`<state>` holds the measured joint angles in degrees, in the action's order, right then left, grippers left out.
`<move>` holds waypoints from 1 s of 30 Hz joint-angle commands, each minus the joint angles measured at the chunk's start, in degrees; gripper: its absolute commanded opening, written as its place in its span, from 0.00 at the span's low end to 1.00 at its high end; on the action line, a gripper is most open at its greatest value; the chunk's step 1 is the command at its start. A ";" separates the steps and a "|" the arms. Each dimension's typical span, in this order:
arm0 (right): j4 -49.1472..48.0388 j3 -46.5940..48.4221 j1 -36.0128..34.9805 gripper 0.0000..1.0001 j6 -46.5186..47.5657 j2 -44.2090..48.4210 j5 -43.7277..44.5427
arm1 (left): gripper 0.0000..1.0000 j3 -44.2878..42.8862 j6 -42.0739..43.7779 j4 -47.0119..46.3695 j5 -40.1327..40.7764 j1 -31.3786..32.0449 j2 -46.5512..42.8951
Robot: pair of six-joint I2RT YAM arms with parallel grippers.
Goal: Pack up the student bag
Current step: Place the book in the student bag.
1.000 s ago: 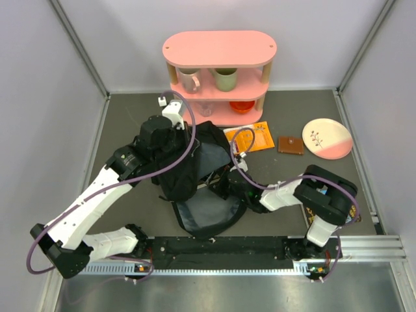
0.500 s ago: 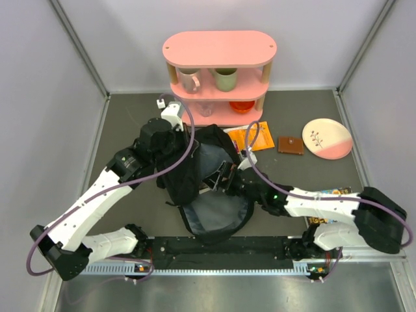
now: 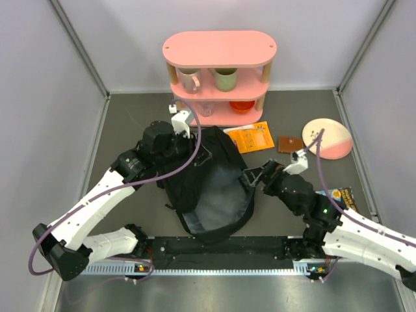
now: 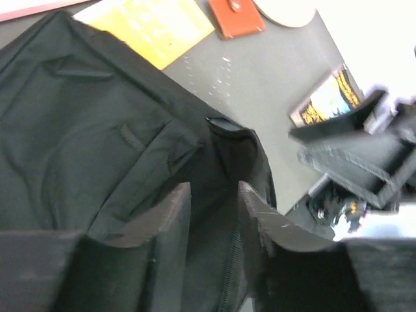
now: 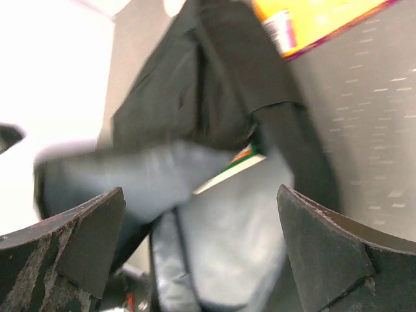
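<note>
The student bag, a floppy black backpack with pale grey lining, lies open in the middle of the table. My left gripper sits at its upper left edge. In the left wrist view the narrow jaws are letting go of black fabric of the bag by a zipper. My right gripper is open and empty just right of the bag's mouth. In the right wrist view it faces the grey lining, with a book's green, orange and white edge showing inside.
An orange booklet, a brown wallet and a pink-and-white plate lie behind the bag. A pink shelf with mugs and a red bowl stands at the back. A colourful book lies at the right.
My right arm has pulled back to the right, out of the bag, with its gripper open. My left gripper shifted slightly right, and the bag's mouth is falling shut.
</note>
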<state>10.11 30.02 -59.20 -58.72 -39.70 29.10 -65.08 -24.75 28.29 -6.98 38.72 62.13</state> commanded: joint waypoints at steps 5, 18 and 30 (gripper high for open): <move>14.85 -8.39 13.40 0.99 -3.24 6.04 -11.15 | 0.79 -0.05 2.16 -5.97 -12.18 -0.05 -3.94; -23.01 -15.79 13.58 0.99 -9.05 -15.80 -28.83 | 0.93 1.18 1.11 -2.28 -1.46 -0.13 -8.69; -37.97 -0.14 14.64 0.99 -7.29 -41.42 -38.95 | 0.93 2.41 0.50 -1.14 1.44 -0.22 -10.01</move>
<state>-17.91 26.15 -45.47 -65.67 -79.40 -6.04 -62.76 -24.10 27.92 -7.40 38.72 53.71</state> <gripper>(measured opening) 0.987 0.929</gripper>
